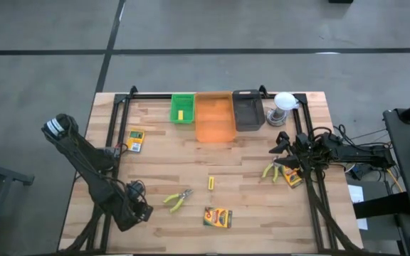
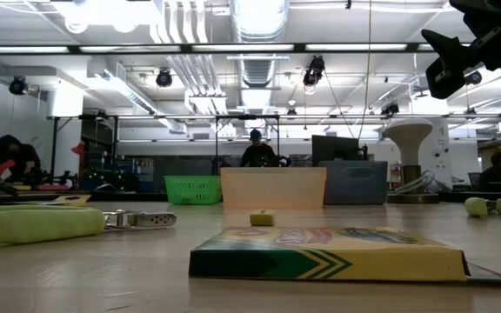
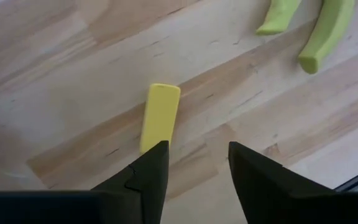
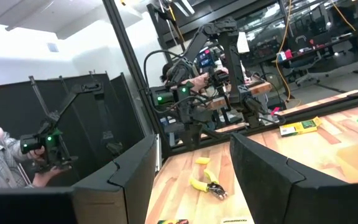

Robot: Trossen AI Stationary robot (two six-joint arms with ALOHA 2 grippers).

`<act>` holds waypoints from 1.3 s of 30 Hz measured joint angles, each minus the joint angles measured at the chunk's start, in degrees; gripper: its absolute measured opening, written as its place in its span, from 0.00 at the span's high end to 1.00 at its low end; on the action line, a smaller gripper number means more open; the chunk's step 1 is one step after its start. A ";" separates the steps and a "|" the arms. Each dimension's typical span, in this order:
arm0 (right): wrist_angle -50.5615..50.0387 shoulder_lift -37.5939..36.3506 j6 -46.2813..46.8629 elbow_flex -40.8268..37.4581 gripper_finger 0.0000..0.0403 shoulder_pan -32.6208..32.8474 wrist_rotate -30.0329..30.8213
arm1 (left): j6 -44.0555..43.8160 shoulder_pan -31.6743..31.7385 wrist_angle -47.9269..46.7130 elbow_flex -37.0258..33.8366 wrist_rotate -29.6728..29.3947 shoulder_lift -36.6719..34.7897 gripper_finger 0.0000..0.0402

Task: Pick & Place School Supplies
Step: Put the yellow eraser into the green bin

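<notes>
My left gripper is open, low over the table's near left. A short yellow block lies flat just past one fingertip, with two yellow-green plier handles beyond. My right gripper is open, raised over the right side and pointing left. On the table lie pliers, a second pair, a yellow block and crayon boxes. The low view shows the nearest box lying flat.
Along the far edge stand a green tray with a yellow piece inside, an orange tray, a black tray and a white round object. Black frame rails run down both table sides. People are in the room beyond.
</notes>
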 joint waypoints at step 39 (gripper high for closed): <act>0.00 -0.02 0.01 0.02 0.50 0.01 0.00 | -0.36 0.26 11.80 -10.82 3.58 -0.11 0.55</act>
